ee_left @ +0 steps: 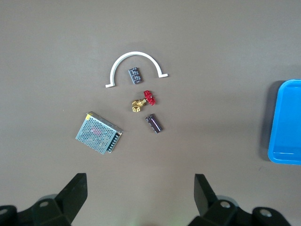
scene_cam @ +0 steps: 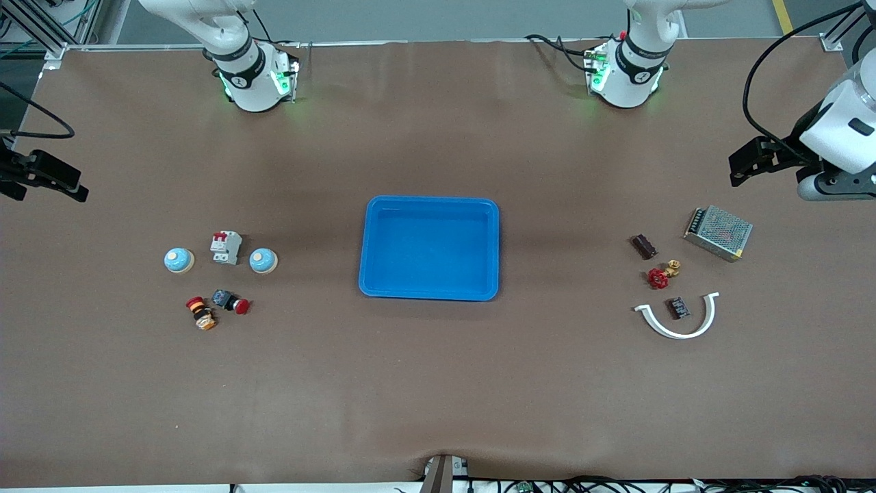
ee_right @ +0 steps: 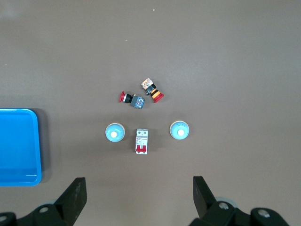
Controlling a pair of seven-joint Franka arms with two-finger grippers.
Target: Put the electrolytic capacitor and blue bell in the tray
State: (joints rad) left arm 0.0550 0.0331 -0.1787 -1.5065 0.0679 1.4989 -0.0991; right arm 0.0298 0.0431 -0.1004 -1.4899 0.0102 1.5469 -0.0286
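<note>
The blue tray (scene_cam: 430, 253) sits empty in the middle of the table; its edge also shows in the left wrist view (ee_left: 287, 122) and the right wrist view (ee_right: 16, 146). Two blue bells (scene_cam: 179, 260) (scene_cam: 263, 261) stand toward the right arm's end, also in the right wrist view (ee_right: 114, 133) (ee_right: 179, 130). A dark cylindrical capacitor (scene_cam: 643, 246) (ee_left: 154, 123) lies toward the left arm's end. My left gripper (scene_cam: 742, 164) (ee_left: 140, 181) is open and empty, up over the table's left-arm end. My right gripper (scene_cam: 61, 181) (ee_right: 139, 183) is open and empty over the right-arm end.
A white circuit breaker (scene_cam: 226, 247) stands between the bells, with two push buttons (scene_cam: 231, 301) (scene_cam: 201, 313) nearer the camera. By the capacitor lie a metal mesh power supply (scene_cam: 718, 233), a red-handled brass valve (scene_cam: 662, 275), a white curved bracket (scene_cam: 677, 318) and a small dark module (scene_cam: 678, 307).
</note>
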